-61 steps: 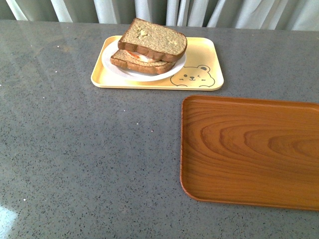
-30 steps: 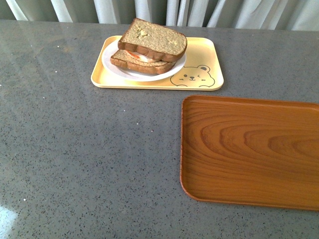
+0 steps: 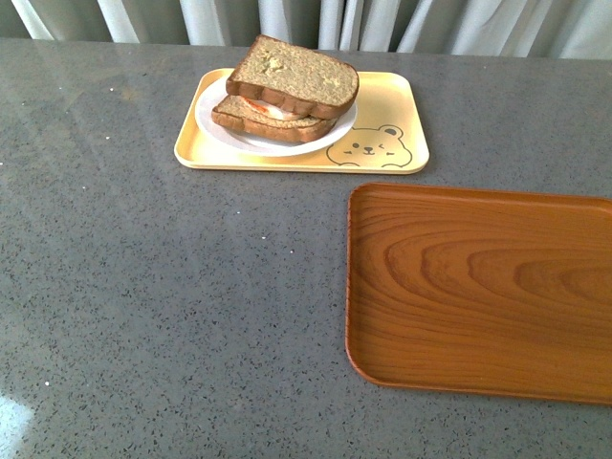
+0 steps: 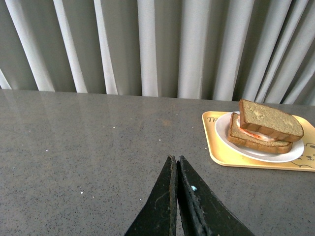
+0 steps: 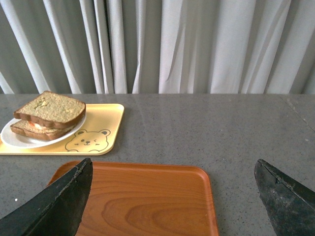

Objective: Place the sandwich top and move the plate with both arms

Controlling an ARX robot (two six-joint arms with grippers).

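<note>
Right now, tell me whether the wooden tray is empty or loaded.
Empty. The wooden tray shows only bare wood grain; the sandwich top sits on the plate.

Wooden tray [image 3: 478, 287] cut off at right edge of front view; sandwich top [image 3: 294, 76] hides most of the egg slice [image 3: 273, 120] and filling; plate [image 3: 215, 120] mostly covered; neither arm shows in front view.
</note>
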